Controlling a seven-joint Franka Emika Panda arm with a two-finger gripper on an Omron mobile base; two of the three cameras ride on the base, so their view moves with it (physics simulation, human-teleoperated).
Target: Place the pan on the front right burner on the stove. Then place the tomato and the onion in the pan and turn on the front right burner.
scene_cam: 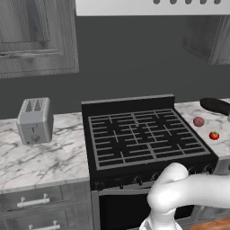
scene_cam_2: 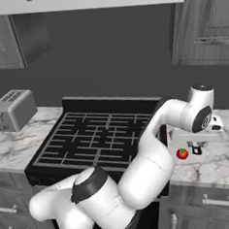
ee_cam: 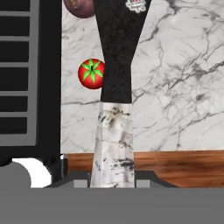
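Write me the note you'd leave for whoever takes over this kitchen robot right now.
Pincer: shut, apparently on the pan's handle, which runs between its tips.
Pan: looks to be held up above the counter right of the stove, not yet on a burner.
Onion and tomato: on that counter between stove and pan, tomato nearer the front.
Front right burner: bare grate.
Done: the grasp on the handle and the lift off the counter.
Left: carry the pan to the front right burner, add tomato and onion, turn the burner on.
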